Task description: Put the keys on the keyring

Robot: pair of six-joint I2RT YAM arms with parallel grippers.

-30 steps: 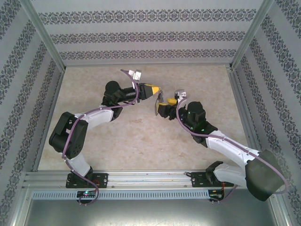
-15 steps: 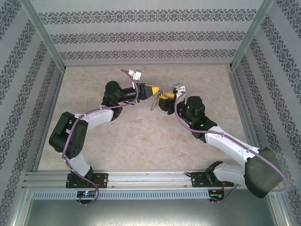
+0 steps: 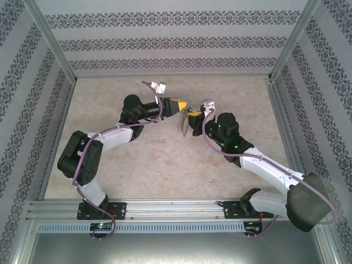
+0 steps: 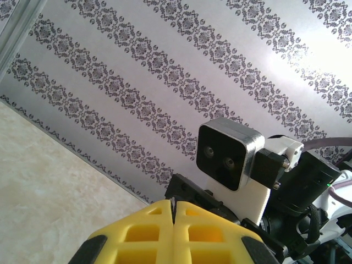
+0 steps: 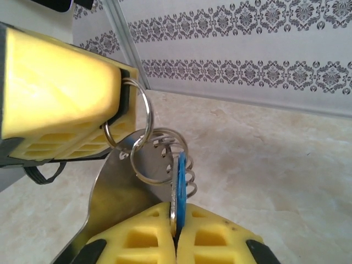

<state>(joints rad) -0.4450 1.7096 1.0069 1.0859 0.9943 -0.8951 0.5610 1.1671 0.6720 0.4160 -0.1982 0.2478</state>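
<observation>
- Right gripper (image 3: 191,115): has moved up slightly, from a position below and close to the left gripper's tip to one still a little below it.
- Right jaws: spread before, now closed on the blue head of the key (image 5: 180,179), held edge-on between the pads.
- Keyring (image 3: 180,125): previously ahead of the right fingertips across a gap, now just beside them.
</observation>
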